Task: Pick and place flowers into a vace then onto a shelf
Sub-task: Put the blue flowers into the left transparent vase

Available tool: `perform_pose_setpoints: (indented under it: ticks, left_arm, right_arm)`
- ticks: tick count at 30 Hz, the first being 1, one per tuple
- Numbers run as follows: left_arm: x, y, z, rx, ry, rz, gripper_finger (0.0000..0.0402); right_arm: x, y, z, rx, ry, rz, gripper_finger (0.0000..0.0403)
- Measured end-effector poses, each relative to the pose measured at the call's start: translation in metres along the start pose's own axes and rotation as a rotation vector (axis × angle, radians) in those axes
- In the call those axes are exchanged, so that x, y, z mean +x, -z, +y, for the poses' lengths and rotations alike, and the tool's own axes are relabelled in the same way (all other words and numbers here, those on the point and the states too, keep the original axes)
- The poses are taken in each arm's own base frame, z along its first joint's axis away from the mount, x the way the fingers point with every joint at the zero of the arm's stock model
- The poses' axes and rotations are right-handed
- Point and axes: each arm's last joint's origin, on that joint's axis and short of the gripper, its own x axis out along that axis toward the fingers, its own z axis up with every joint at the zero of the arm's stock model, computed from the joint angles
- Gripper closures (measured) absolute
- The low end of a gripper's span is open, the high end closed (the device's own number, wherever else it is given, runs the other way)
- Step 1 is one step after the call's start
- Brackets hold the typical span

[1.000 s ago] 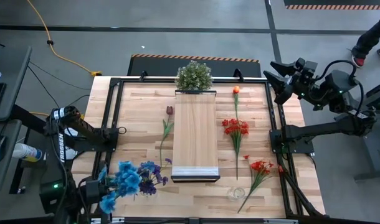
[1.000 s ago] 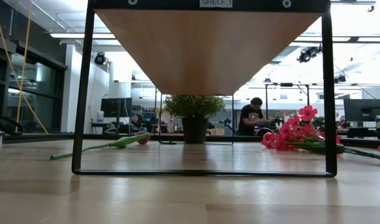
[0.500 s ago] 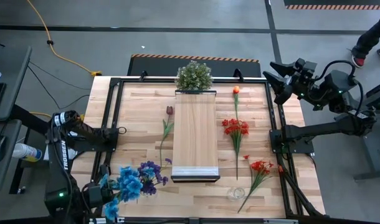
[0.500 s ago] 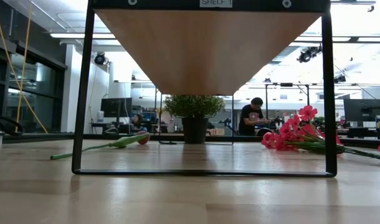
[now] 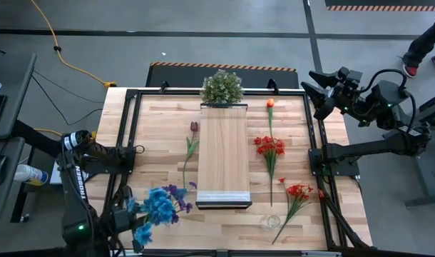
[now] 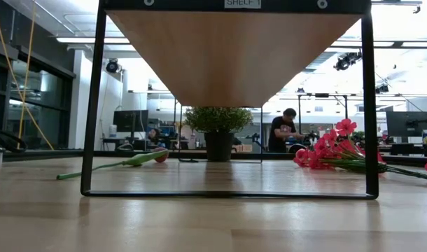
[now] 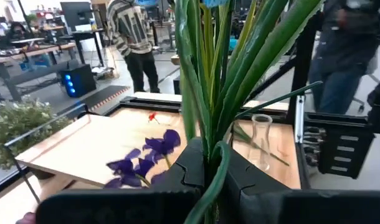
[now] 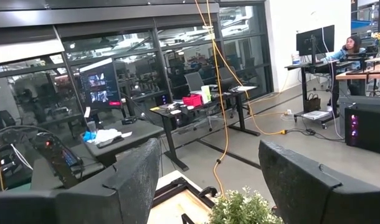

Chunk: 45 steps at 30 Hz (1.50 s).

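My left gripper hangs over the table's near left corner, shut on a bunch of blue flowers; their green stems fill the left wrist view. Purple blooms show beside them; whether they belong to the held bunch I cannot tell. The clear glass vase stands near the front edge, right of the shelf. A dark red flower, an orange one and two red bunches lie flat on the tabletop. My right gripper waits open, raised at the far right. My left gripper pinches several green stems and leaves together between its two fingers. The fingers point about level toward the table's right side and lie across the stems. The blue blooms stick out past the fingers over the tabletop.
A bushy green potted plant stands at the shelf's far end. The black frame runs around the table edges. The shelf's black legs stand near the table's middle. People stand in the room beyond the table.
My left gripper has sunk a little and gone toward the table's right edge, rolling as it went, still shut on the stems. The blue blooms have travelled with it, closer to the shelf's near end. The purple blooms have shifted a little to the right too.
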Motion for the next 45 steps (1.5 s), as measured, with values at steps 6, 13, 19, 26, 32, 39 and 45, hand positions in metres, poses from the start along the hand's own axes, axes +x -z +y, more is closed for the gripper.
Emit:
perform_pose_setpoints:
  ticks: [6, 13, 19, 26, 32, 39, 45]
  left_arm:
    - [-0.001, 0.003, 0.001, -0.002, 0.003, 0.017, 0.0355]
    - [0.001, 0.026, 0.005, -0.048, -0.008, -0.012, 0.0355]
    - [0.002, 0.033, 0.007, -0.064, -0.010, -0.032, 0.0355]
    - [0.002, 0.035, 0.007, -0.068, -0.011, -0.016, 0.0355]
    - [0.002, 0.036, 0.006, -0.072, -0.012, 0.027, 0.0355]
    - [0.002, 0.036, 0.006, -0.073, -0.012, 0.029, 0.0355]
    - [0.003, 0.036, 0.006, -0.073, -0.011, 0.030, 0.0355]
  right_arm:
    - [0.000, 0.000, 0.000, 0.000, -0.009, 0.002, 0.0141]
    - [0.000, 0.000, 0.000, 0.000, -0.009, 0.002, 0.0141]
    - [0.000, 0.000, 0.000, 0.001, -0.010, 0.001, 0.0141]
    - [0.000, 0.000, 0.000, 0.001, -0.010, 0.001, 0.0141]
    - [0.000, 0.000, 0.000, 0.000, -0.010, 0.001, 0.0141]
    - [0.000, 0.000, 0.000, 0.000, -0.010, 0.002, 0.0141]
    - [0.000, 0.000, 0.000, 0.000, -0.010, 0.002, 0.0141]
